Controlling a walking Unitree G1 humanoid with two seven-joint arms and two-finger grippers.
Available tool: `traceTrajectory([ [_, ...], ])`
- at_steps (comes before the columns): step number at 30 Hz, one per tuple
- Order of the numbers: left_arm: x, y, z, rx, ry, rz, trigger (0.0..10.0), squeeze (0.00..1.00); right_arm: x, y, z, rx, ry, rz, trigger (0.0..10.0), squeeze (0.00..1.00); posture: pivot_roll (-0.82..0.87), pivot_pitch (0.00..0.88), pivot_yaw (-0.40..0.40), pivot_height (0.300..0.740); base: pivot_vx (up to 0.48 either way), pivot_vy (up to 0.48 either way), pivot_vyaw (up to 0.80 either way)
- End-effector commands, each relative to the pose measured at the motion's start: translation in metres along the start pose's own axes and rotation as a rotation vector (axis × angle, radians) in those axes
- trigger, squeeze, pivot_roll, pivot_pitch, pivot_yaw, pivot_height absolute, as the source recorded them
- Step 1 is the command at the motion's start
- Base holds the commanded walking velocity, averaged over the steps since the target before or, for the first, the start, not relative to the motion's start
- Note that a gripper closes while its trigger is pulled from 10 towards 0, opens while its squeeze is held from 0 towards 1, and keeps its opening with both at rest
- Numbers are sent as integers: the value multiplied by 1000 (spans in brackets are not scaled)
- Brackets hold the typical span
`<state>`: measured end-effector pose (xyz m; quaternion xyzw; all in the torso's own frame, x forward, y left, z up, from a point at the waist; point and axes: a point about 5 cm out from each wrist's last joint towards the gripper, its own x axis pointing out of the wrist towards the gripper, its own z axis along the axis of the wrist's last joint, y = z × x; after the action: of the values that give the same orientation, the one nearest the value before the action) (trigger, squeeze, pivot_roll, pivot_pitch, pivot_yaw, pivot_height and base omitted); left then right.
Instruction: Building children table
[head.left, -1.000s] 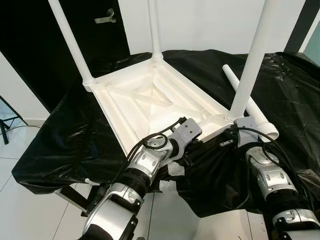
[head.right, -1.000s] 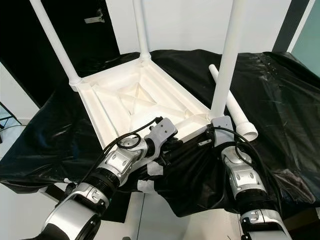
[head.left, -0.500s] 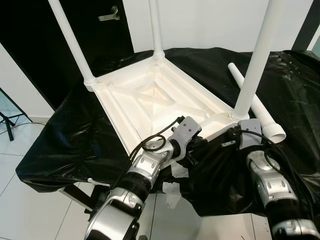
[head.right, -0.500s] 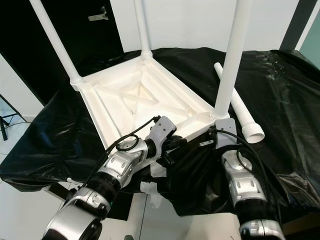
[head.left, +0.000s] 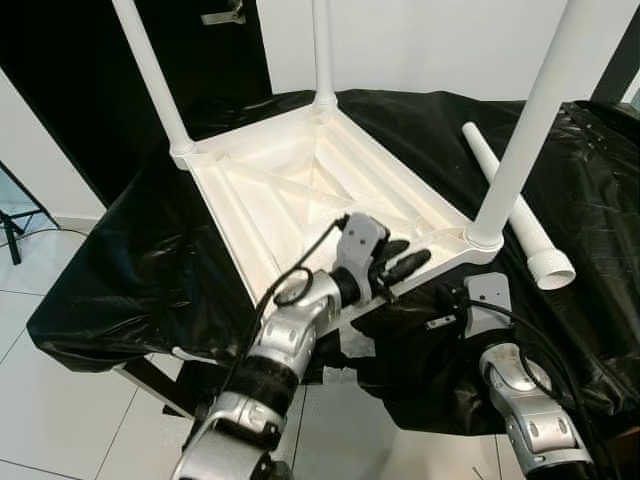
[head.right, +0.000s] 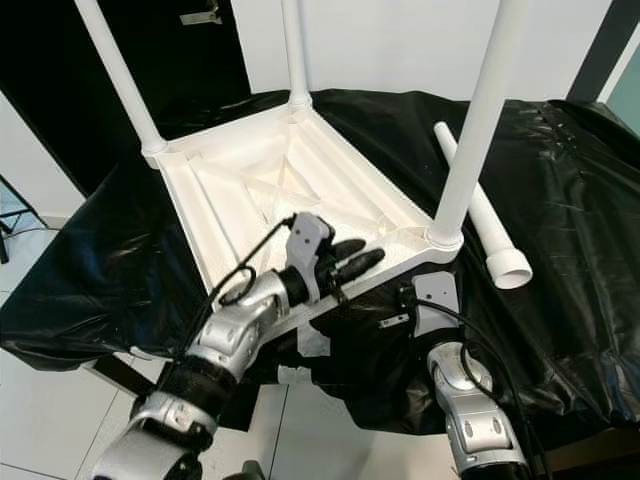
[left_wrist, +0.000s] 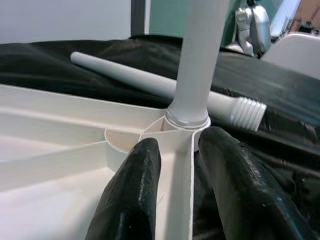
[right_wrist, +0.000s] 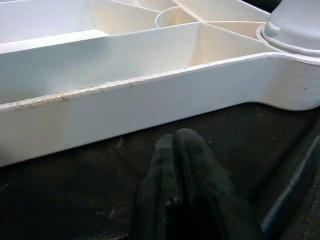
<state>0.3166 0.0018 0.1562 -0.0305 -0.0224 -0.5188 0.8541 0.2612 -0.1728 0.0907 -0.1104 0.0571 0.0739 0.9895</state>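
At the near edge of the bench (head.left: 120, 290), which is draped in black plastic sheeting (head.left: 600, 200), you see the right gripper (right_wrist: 185, 165) just off the near rim of the upturned white children's table (head.left: 290, 190). Its two black fingers are pressed together with no gap, the tips resting low over the sheeting and close to the rim wall, apart from it.

Slightly farther in, the left gripper (head.left: 400, 262) reaches over the near rim of the table. Its fingers (left_wrist: 132, 195) are spread and straddle the table's outer rim wall that runs toward the near right corner socket, one finger on each side. You cannot tell from these frames whether the pads are pressing the rim wall.

The table lies top-down on the sheeting, with its ribbed underside facing up and one corner pointing toward the near edge of the bench. Three legs stand upright in their corner sockets: the near right leg (head.left: 530, 130), the left leg (head.left: 155, 80) and the far leg (head.left: 322, 50). The near corner beneath the left wrist is hidden by the arm.

Beside the table, toward the right edge of the bench, a loose white leg (head.left: 505, 195) lies flat on the sheeting, its threaded end toward you, passing behind the near right leg.
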Motion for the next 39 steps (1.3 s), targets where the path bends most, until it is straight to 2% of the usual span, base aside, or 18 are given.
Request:
traceTrajectory([
  [1, -3, -2, -2, 10, 15, -117, 10000, 0, -4, 3, -15, 11, 75, 3, 10000, 0, 71, 0, 54, 740, 0, 0, 0],
  [2, -3, 13, -3, 63, 74, -10, 10000, 0, -3, 4, -11, 12, 69, 5, 10000, 0, 74, 0, 54, 740, 0, 0, 0],
  [3, -3, 13, -3, 63, 74, -10, 10000, 0, -3, 4, -11, 12, 69, 5, 10000, 0, 74, 0, 54, 740, 0, 0, 0],
  [5, -10, 40, -10, 181, 238, 179, 10000, 0, -4, 9, -7, 13, 66, 15, 10000, 0, 82, 0, 52, 740, 0, 0, 0],
  [7, -10, 40, -10, 181, 238, 179, 10000, 0, -4, 9, -7, 13, 66, 15, 10000, 0, 82, 0, 52, 740, 0, 0, 0],
  [8, -15, 49, -15, 220, 305, 250, 10000, 0, -6, 11, -7, 13, 68, 19, 10000, 0, 83, 0, 52, 740, 0, 0, 0],
  [11, -20, 55, -18, 228, 343, 313, 10000, 0, -7, 13, -7, 14, 70, 22, 10000, 0, 86, 0, 52, 740, 0, 0, 0],
  [12, -26, 62, -20, 229, 367, 383, 10000, 82, -8, 14, -7, 15, 72, 25, 10000, 0, 88, 0, 50, 740, 0, 0, 0],
  [13, -26, 62, -20, 229, 367, 383, 10000, 82, -8, 14, -7, 15, 72, 25, 10000, 0, 88, 0, 50, 740, 0, 0, 0],
  [14, -32, 67, -21, 224, 385, 438, 10000, 176, -8, 15, -7, 17, 72, 26, 10000, 0, 91, 0, 47, 740, 0, 0, 0],
  [17, -36, 72, -21, 221, 401, 472, 10000, 208, -9, 15, -6, 18, 72, 28, 10000, 0, 92, 0, 44, 740, 0, 0, 0],
  [18, -44, 77, -19, 209, 400, 494, 10000, 200, -9, 16, -6, 17, 72, 30, 10000, 0, 97, 0, 38, 740, 0, 0, 0],
  [28, -57, 78, -8, 211, 365, 518, 10000, 173, -11, 14, -6, 10, 80, 26, 10000, 0, 109, 0, 34, 740, 0, 0, 0],
  [31, -65, 73, -14, 194, 447, 530, 10000, 176, -12, 15, -6, 13, 84, 28, 10000, 0, 121, 0, 36, 740, 0, 0, 0],
  [39, -70, 62, -26, 193, 528, 521, 10000, 188, -10, 18, -6, 17, 83, 30, 10000, 0, 128, 0, 40, 740, 0, 0, 0],
])
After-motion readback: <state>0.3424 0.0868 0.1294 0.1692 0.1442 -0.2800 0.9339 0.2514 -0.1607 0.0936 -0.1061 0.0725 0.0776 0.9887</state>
